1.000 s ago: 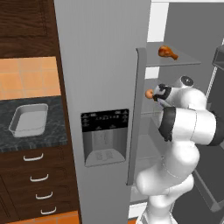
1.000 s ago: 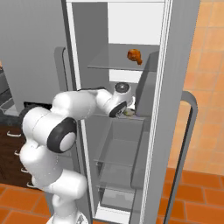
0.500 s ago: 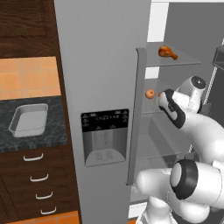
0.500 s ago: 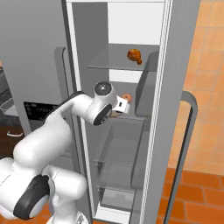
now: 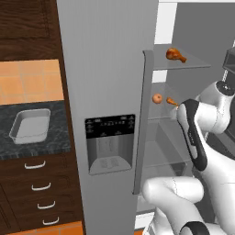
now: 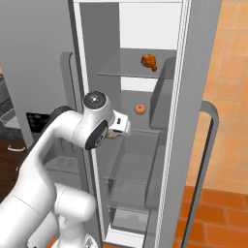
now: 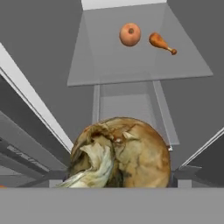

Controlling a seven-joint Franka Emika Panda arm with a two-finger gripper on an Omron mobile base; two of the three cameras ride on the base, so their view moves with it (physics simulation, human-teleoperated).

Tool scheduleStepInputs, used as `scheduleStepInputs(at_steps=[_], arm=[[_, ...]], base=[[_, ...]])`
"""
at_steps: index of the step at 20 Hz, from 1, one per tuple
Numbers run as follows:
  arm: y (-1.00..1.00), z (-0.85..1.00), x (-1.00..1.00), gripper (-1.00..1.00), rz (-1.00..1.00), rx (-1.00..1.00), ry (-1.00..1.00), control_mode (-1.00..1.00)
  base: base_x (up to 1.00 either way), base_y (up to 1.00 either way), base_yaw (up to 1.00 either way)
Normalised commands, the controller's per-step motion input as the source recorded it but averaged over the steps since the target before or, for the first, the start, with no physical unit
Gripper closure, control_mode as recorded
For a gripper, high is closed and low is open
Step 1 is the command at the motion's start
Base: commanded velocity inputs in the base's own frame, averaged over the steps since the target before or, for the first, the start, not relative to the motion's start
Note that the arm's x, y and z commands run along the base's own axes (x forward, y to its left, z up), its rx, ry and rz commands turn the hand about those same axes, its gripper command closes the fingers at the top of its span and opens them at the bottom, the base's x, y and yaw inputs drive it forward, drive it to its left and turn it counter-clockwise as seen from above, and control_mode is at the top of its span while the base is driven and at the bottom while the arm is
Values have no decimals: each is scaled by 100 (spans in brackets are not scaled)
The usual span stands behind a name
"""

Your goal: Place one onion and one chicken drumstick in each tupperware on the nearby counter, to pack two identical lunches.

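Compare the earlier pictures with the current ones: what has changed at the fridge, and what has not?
The hand, closed on an onion, drew back from the middle shelf towards the fridge opening as the arm folded. Unchanged: the second onion and lower drumstick on that shelf, the upper drumstick, the tupperware.

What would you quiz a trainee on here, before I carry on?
1. True or false: the upper fridge shelf carries one upper drumstick.
2. What sits in the gripper? A: an onion. B: a drumstick. C: nothing.
3. In the left base view, what stands on the counter left of the fridge?

Key:
1. True.
2. A: the held onion sits right at the gripper, while a shelf onion and a lower drumstick lie together farther in.
3. One tupperware, nothing in it.
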Motion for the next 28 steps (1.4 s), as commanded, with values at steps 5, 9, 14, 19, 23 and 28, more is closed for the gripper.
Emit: scheduleStepInputs(at_steps=[5,9,14,19,23,28], arm=[[22,-10,-100,100,0,0,2,-100],[54,-2,-83,100,1,-8,0,-100],[34,0,-23,100,2,-6,0,100],[0,0,0,100,0,0,0,100],[0,0,0,100,0,0,0,100],[0,0,0,100,0,0,0,100]], base=[[0,0,0],[0,0,0],[-48,44,6],[-90,83,12],[-12,100,3],[64,100,0]])
